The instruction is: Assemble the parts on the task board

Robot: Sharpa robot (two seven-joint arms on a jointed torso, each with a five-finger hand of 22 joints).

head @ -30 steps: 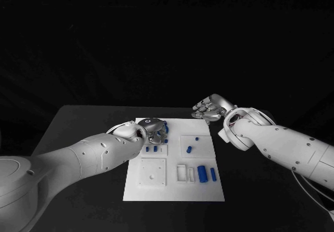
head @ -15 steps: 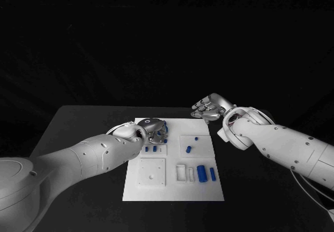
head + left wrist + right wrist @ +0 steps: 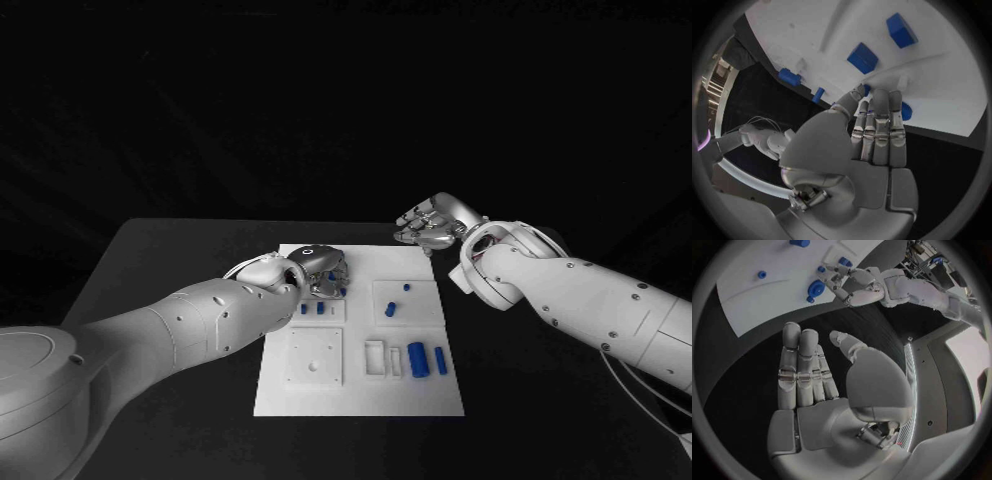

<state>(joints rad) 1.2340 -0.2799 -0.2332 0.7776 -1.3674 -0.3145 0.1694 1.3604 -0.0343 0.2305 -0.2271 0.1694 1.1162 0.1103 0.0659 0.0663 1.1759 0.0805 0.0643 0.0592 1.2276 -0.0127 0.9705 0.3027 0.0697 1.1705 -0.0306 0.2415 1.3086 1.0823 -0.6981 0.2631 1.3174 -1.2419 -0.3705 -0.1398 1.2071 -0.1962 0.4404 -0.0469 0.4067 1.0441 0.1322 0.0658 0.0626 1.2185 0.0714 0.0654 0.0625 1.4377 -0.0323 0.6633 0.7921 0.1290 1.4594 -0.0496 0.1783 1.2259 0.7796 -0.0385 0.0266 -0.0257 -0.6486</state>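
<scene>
Left wrist view: part [image 3: 905, 110] at fingers [image 3: 879, 125].

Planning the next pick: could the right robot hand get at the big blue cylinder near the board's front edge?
Probably yes. The right robot hand hovers open past the task board's far edge, holding nothing, and the big blue cylinder lies uncovered. The left robot hand works elsewhere, over the board's far-left part.

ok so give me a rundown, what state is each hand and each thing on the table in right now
left hand: over the far left of the board, fingertips down at a blue part; grip unclear.
right hand: open, empty, beyond the board's far right corner.
white board: flat on the table.
large blue cylinder: lying on the board.
two small blue pieces: side by side, untouched.
</scene>
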